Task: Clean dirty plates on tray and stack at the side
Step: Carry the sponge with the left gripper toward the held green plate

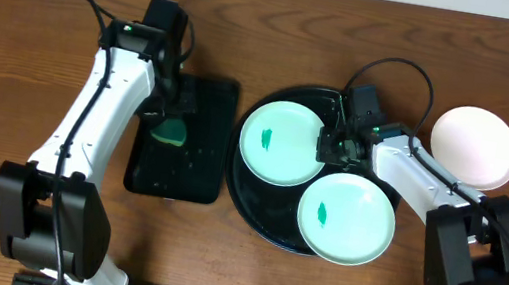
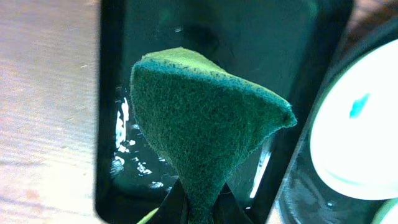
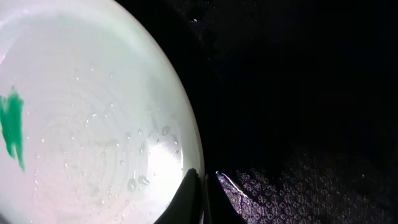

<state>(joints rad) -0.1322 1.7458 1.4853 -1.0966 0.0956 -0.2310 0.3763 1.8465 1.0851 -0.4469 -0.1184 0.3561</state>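
Two pale mint plates lie on the round black tray (image 1: 260, 204). The upper-left plate (image 1: 281, 142) (image 3: 93, 124) has a green smear (image 3: 12, 127), and so does the lower-right plate (image 1: 345, 217). My right gripper (image 1: 327, 145) (image 3: 202, 193) is shut on the right rim of the upper-left plate, one finger on top and one outside the rim. A white plate (image 1: 475, 147) sits on the table to the right of the tray. My left gripper (image 1: 172, 118) (image 2: 200, 205) is shut on a green sponge (image 1: 172, 132) (image 2: 199, 118), which it holds over the rectangular tray.
The smaller rectangular black tray (image 1: 200, 170) (image 2: 155, 31) lies left of the round tray, wet with droplets. Bare wooden table surrounds both trays. The left arm reaches in from the lower left and the right arm from the lower right.
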